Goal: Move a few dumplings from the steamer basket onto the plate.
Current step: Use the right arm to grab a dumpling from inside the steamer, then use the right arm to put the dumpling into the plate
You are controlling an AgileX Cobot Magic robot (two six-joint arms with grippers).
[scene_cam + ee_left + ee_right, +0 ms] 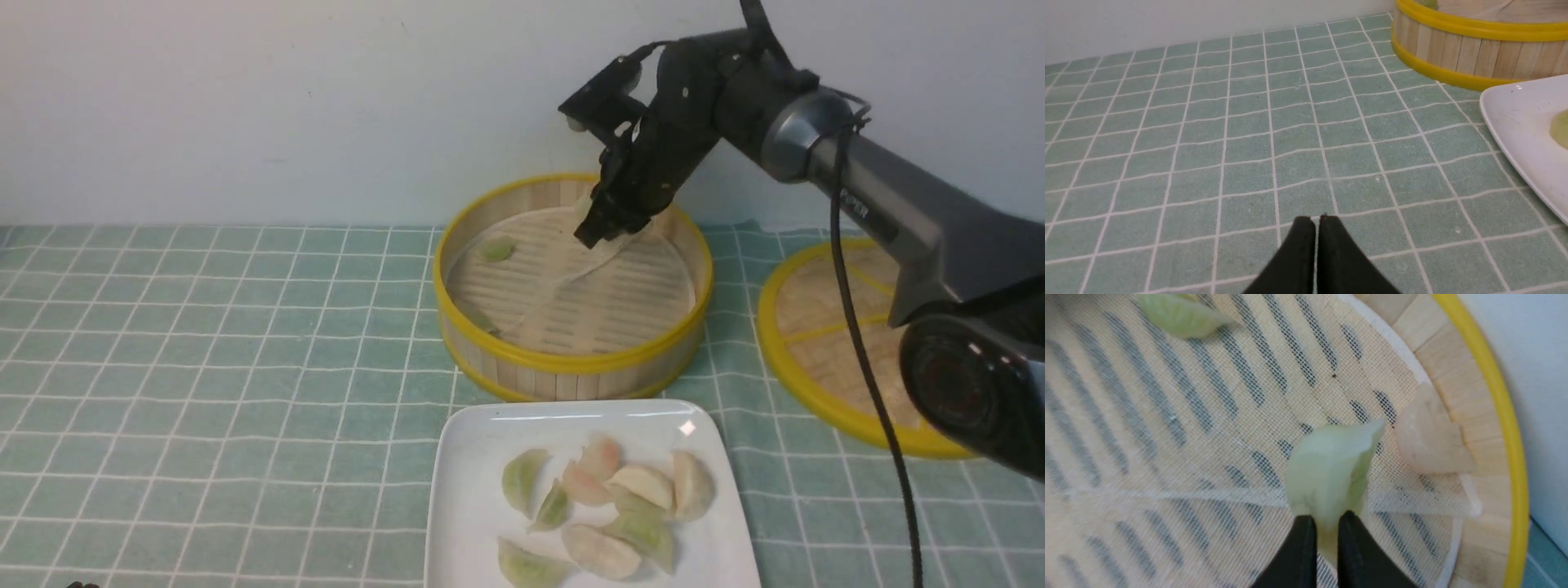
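The steamer basket [571,359] stands at the back centre with a mesh liner on its slatted floor. My right gripper [1326,518] reaches into its far side and is shut on a pale green dumpling [1331,469]. A cream dumpling [1429,441] leans against the basket wall [1478,428] beside it. Another green dumpling [496,247] lies on the basket's left side. The white plate [469,498] in front holds several dumplings [604,506]. My left gripper [1316,220] is shut and empty over the cloth, left of the plate [1515,118] and the basket [1474,53].
A flat woven disc with yellow spokes [833,327] lies on the right, partly behind my right arm. A green checked cloth [204,367] covers the table. A white wall [286,98] rises just behind the basket.
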